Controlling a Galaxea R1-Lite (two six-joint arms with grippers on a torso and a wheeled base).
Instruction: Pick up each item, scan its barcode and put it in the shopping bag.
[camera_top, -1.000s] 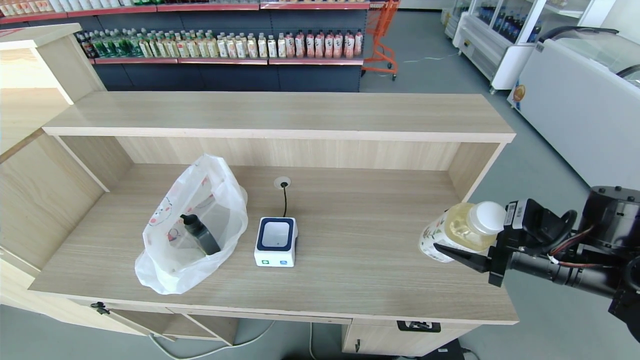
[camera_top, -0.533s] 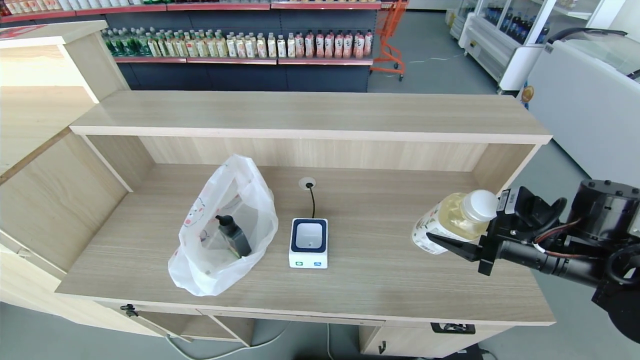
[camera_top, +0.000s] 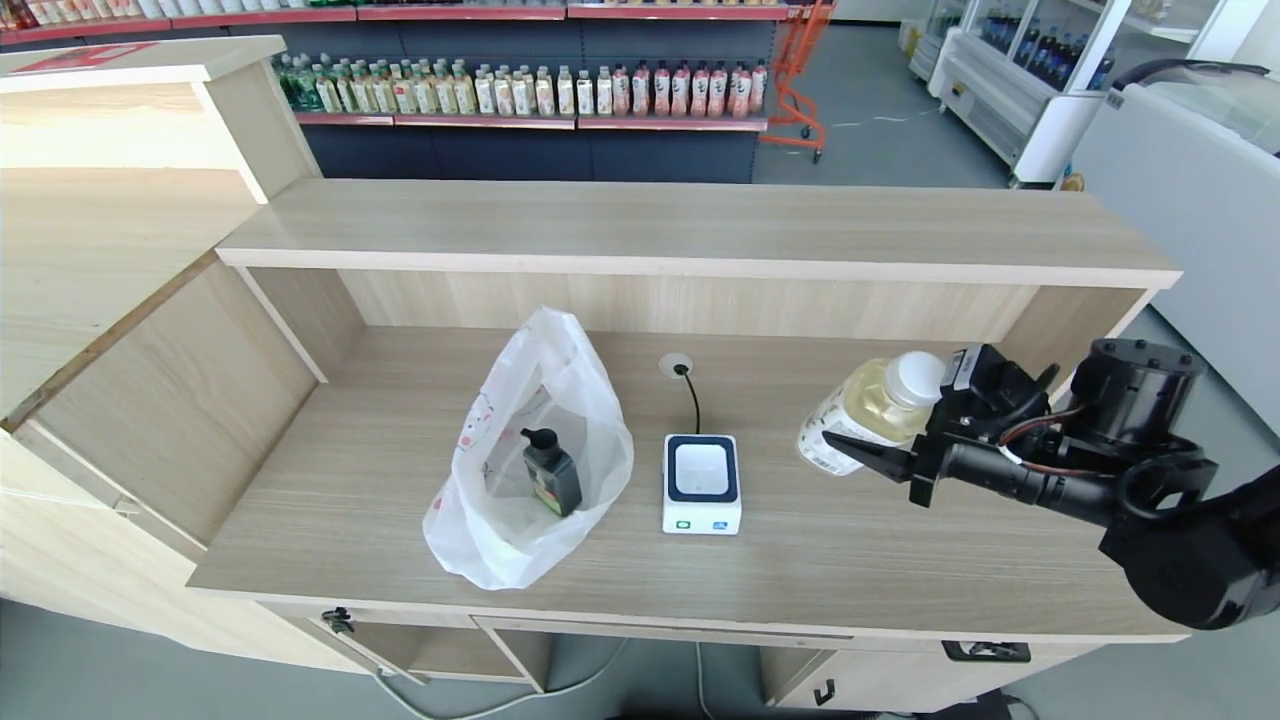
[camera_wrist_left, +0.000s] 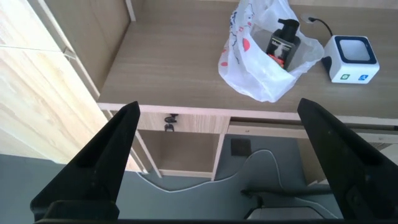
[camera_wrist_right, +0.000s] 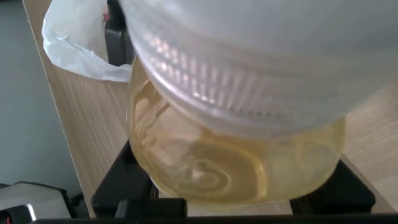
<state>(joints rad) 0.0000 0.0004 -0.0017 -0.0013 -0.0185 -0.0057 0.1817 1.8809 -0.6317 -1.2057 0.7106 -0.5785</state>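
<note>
My right hand (camera_top: 852, 440) is closed around a bottle of pale yellow drink (camera_top: 872, 402), holding it tilted, white cap towards my wrist and labelled base pointing left, above the right part of the desk (camera_top: 900, 570). Over the last second the bottle has come left: the gap between it and the white scanner (camera_top: 701, 482) is now much smaller than it was. (The whole head view has also slid sideways, so part of that shift is my camera turning, not the things moving.) I judge this as the carry towards the scan, not yet over the scanner's window.

The shopping bag (camera_top: 480, 540) stands just left of the scanner, mouth open, with a dark pump bottle (camera_top: 551, 472) upright inside it.

My left hand (camera_wrist_left: 217, 104) is open, jaws wide apart, holding nothing, off the near edge of the desk on the left.

For room: bare desk lies between bottle and scanner. The desk's raised back wall (camera_top: 700, 300) runs along the far side, and its right side panel (camera_top: 1090, 320) stands close behind my right arm. The scanner's black cable (camera_top: 692, 400) runs away to a hole on the far side, clear of a straight leftward path.
</note>
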